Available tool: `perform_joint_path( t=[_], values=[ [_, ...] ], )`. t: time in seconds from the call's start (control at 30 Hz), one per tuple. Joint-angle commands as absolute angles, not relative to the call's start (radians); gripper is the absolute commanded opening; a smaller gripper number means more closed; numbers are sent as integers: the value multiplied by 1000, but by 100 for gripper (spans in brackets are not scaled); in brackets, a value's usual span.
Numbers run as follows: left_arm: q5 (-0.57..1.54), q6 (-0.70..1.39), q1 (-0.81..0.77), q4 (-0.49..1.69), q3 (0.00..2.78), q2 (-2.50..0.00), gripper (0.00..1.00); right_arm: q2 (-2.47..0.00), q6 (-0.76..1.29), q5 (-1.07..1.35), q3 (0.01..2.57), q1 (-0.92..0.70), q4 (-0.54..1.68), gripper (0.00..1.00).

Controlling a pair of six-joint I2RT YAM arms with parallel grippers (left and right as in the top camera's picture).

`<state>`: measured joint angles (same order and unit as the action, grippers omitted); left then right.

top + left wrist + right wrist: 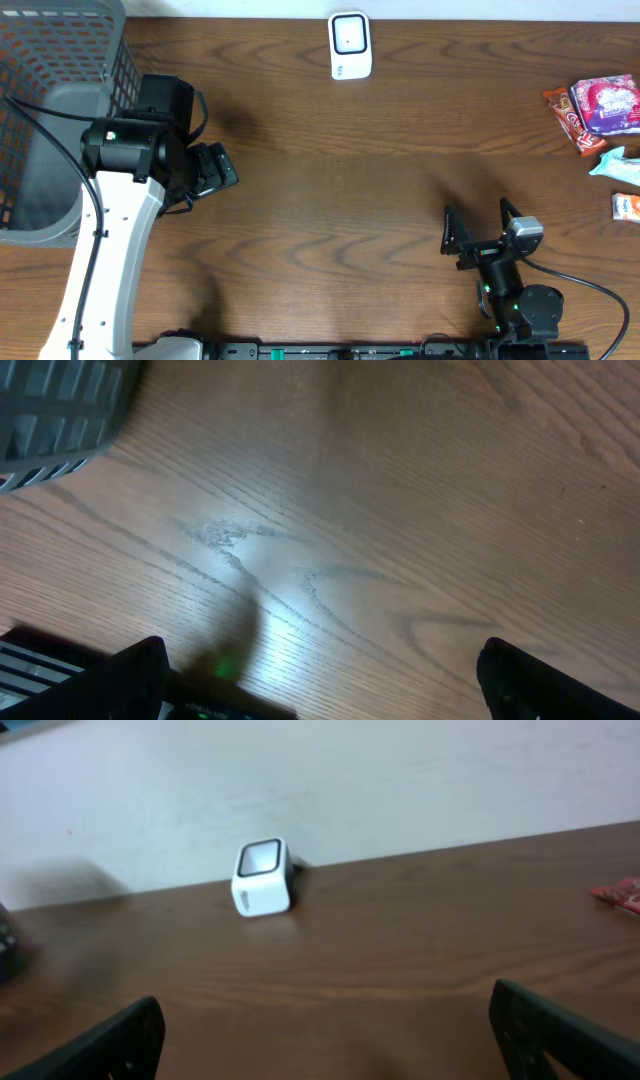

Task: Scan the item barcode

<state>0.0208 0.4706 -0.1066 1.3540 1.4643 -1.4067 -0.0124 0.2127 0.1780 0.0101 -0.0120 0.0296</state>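
The white barcode scanner (350,45) stands at the back middle of the table; the right wrist view shows the scanner (262,877) against the wall. Several snack packets lie at the right edge: a purple one (605,105), a red one (565,118), a teal one (618,165) and an orange-white one (626,206). My left gripper (215,172) hovers beside the basket, open, with bare wood between its fingers (130,675). My right gripper (480,222) is near the front right, open and empty, its fingers (560,1035) wide apart and pointing toward the scanner.
A grey mesh basket (60,60) fills the back left corner, and its corner (50,410) shows in the left wrist view. A red packet's edge (620,892) shows at the far right of the right wrist view. Dark wooden tabletop (350,200) lies between the arms.
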Motion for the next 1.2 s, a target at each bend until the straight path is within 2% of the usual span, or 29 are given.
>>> perform_joint_path(
  t=[0.0,1.17],
  values=[
    [15,467,-103,1356,1468,-1411,98,-5,167,155,6,7,65,99],
    [15,467,-103,1356,1468,-1411,98,-5,134,94,6,99,71,99]
  ],
)
